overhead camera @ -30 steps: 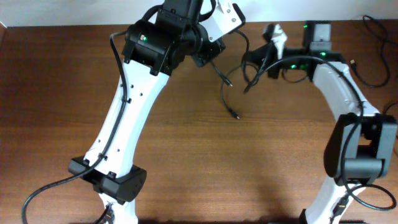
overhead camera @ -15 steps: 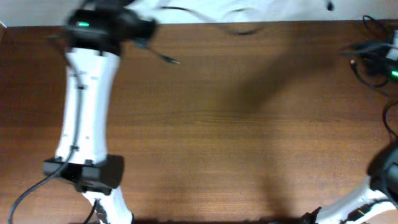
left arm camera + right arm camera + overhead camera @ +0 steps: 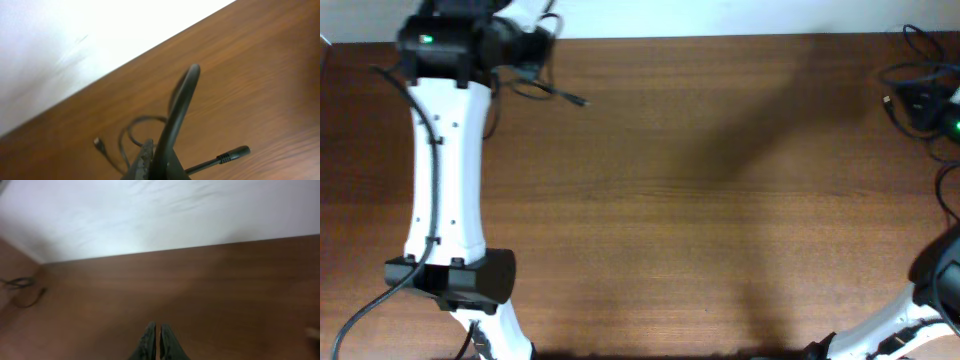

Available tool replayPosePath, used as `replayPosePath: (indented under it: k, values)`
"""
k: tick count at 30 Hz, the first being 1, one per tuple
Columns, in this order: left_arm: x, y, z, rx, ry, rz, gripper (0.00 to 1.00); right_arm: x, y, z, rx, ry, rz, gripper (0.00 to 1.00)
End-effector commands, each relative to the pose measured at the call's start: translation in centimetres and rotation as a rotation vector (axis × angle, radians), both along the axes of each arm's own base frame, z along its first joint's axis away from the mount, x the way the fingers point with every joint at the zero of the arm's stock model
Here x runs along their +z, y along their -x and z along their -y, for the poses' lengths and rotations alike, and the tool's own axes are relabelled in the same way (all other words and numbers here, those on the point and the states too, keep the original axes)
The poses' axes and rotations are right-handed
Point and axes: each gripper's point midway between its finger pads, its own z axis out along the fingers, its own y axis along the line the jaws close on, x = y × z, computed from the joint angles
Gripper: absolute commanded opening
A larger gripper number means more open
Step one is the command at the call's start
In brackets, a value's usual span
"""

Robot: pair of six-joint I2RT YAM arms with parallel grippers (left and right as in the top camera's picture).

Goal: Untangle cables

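Thin black cables (image 3: 542, 88) hang from my left gripper (image 3: 525, 55) at the table's far left corner, with one plug end (image 3: 582, 100) sticking out to the right. In the left wrist view my left gripper (image 3: 154, 156) is shut on a cable loop (image 3: 181, 97) that arches upward. A black plug (image 3: 234, 153) and a small silver-tipped plug (image 3: 98, 144) trail beside it. My right gripper (image 3: 158, 329) is shut, and I see nothing between its fingers. In the overhead view it is a dark blur (image 3: 923, 100) at the far right edge.
Black cords (image 3: 912, 55) lie at the table's far right corner; the cords at the left edge of the right wrist view hang from my left gripper. A white wall runs behind the table's back edge (image 3: 200, 245). The wooden table (image 3: 700, 220) stretches between the two arms.
Both arms have swung apart from the back middle. The left one carried the cables to the far left corner, and the right one moved to the far right edge.
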Motion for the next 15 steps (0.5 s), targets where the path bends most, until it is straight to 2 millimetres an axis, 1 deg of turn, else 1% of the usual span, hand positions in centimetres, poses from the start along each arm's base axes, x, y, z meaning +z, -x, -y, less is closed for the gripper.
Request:
replayPosePath:
  k: [1, 4, 7, 9, 12, 15]
  values:
    - [3.0, 1.4, 5.0, -0.127, 0.075, 0.075, 0.0, 0.1, -1.0, -6.9, 0.17, 0.006, 0.016, 0.04]
    - [3.3, 1.9, 7.9, -0.188, 0.08, 0.088, 0.0, -0.5, -1.0, -11.4, 0.268, 0.017, -0.003, 0.04]
    - [3.7, 2.5, 10.5, -0.244, 0.089, 0.107, 0.0, -1.6, -0.9, -14.5, 0.306, 0.037, -0.064, 0.04]
    - [3.9, 3.0, 12.1, -0.284, 0.102, 0.114, 0.0, -2.5, -0.5, -16.7, 0.352, 0.065, -0.092, 0.04]
    - [4.1, 4.2, 14.8, -0.373, 0.153, 0.1, 0.0, -3.2, -0.1, -19.2, 0.397, 0.097, -0.119, 0.04]
    - [4.1, 5.3, 16.7, -0.446, 0.198, 0.082, 0.0, -3.6, -0.2, -20.3, 0.408, 0.125, -0.127, 0.04]
